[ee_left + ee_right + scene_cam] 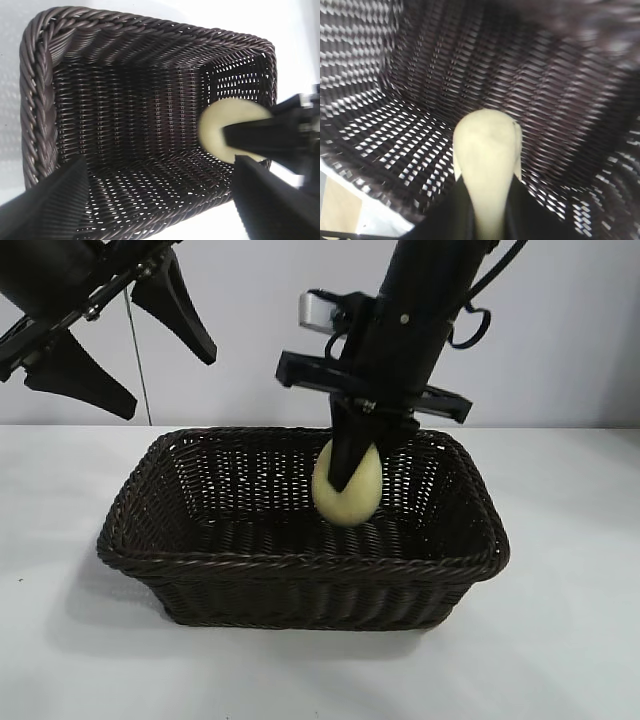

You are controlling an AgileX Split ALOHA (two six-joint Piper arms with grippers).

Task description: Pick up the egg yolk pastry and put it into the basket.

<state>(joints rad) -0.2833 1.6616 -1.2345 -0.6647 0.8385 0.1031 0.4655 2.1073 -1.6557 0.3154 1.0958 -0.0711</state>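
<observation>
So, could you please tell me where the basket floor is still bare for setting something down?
The dark brown woven wicker basket is bare across its floor's left and middle. Its right side is crowded: the right gripper holds the pale yellow rounded pastry there.

The right gripper's front finger (348, 455) hides the middle of the egg yolk pastry (346, 488) inside the basket (300, 570), but leaves the pastry's lower edge in view.
</observation>
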